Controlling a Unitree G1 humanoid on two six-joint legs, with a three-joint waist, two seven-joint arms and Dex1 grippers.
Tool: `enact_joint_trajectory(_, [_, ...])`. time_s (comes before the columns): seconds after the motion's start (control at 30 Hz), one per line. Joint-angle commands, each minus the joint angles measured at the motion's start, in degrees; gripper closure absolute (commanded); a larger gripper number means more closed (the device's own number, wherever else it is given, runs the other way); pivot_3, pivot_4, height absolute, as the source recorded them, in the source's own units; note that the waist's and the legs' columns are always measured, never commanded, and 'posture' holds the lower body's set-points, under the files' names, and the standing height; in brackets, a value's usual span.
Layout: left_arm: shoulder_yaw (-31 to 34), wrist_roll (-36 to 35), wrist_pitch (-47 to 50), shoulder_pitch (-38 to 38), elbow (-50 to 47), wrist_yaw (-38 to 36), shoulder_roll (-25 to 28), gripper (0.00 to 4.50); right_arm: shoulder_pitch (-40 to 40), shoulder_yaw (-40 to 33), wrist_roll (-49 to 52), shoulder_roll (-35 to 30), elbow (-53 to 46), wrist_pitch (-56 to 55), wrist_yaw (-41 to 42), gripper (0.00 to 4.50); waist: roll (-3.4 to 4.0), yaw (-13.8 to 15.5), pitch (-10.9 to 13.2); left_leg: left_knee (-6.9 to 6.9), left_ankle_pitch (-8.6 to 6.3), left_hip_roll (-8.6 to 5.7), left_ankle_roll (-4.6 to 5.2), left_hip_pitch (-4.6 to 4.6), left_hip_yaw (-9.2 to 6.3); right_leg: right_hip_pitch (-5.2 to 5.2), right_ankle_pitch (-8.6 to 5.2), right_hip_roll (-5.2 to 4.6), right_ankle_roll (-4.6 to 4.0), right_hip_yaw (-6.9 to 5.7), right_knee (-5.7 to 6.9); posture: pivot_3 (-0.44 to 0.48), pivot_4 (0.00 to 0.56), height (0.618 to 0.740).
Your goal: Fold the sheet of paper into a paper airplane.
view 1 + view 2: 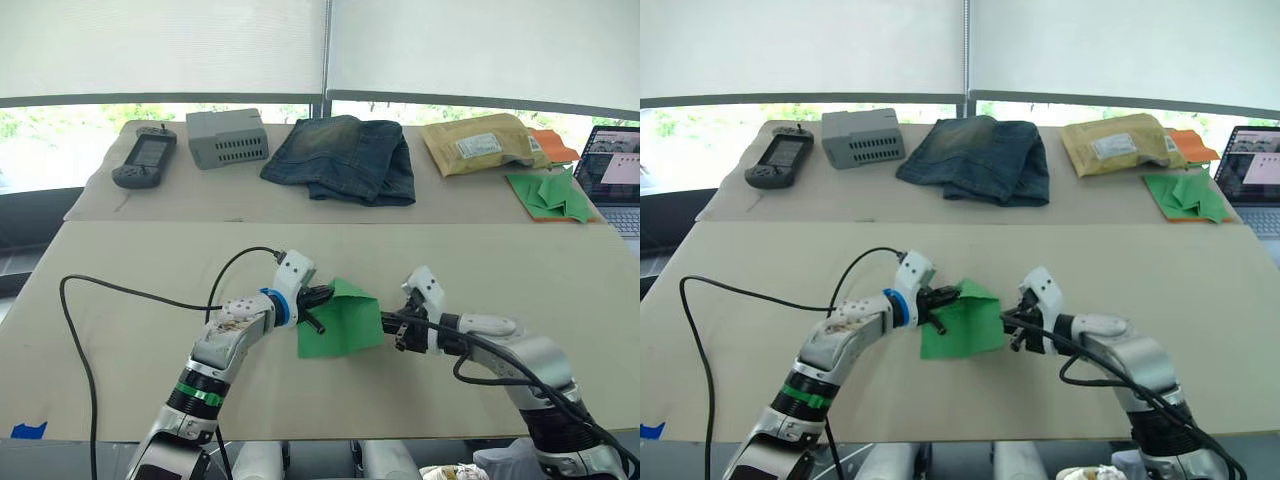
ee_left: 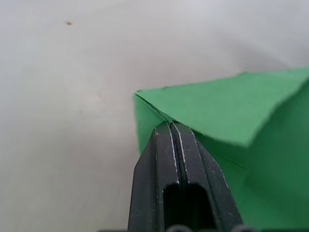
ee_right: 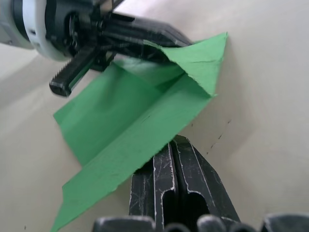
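Note:
The sheet of paper point(image 1: 342, 322) is bright green and lies partly folded on the near table point(image 1: 120, 270) between my two grippers. One corner flap is turned over and stands up at its far side point(image 3: 203, 58). My left gripper point(image 1: 322, 297) is shut, pinching the sheet at the crease by its left corner point(image 2: 170, 124). My right gripper point(image 1: 392, 328) is shut on the sheet's right edge point(image 3: 166, 147), and the strip of paper there lifts slightly off the table. No finished paper airplane is formed in this sheet.
On the far table sit a handheld device point(image 1: 145, 158), a grey box point(image 1: 228, 137), folded jeans point(image 1: 342, 158), a padded envelope point(image 1: 480, 143), a heap of green paper darts on an orange sheet point(image 1: 550, 192) and a laptop point(image 1: 615, 170). A black cable point(image 1: 100, 292) loops across the near table.

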Motion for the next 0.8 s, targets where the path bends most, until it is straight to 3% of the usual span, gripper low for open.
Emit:
enact_joint_trajectory(0.03, [1.9, -0.7, 3.2, 1.0, -1.4, 1.2, 0.4, 4.48, -0.9, -0.2, 0.0, -0.3, -0.6, -1.7, 0.2, 4.50, 0.00, 0.0, 0.0, 0.00, 0.00, 0.00, 0.00, -0.01, 0.00, -0.02, 0.00, 0.01, 0.00, 0.00, 0.00, 0.000, 0.150, 0.728])
enact_joint_trajectory(0.43, [3.3, -4.6, 3.8, -0.4, -2.9, 1.2, -5.7, 4.48, -0.8, 0.9, -0.2, 0.7, -0.6, -1.6, -0.3, 4.50, 0.00, 0.2, 0.0, 0.00, 0.00, 0.02, 0.00, -0.11, 0.01, -0.03, 0.04, -0.02, 0.02, 0.00, -0.13, 0.000, 0.150, 0.728])
enact_joint_trajectory(0.8, [-2.4, -1.6, 7.4, 1.1, -3.2, 0.6, -1.3, 4.48, -1.8, 0.4, 1.1, 1.1, -1.8, -0.7, -0.6, 4.50, 0.00, 0.0, 0.0, 0.01, -0.03, -0.07, 0.04, -0.08, -0.02, -0.02, 0.05, -0.02, 0.02, 0.00, -0.14, 0.000, 0.150, 0.728])
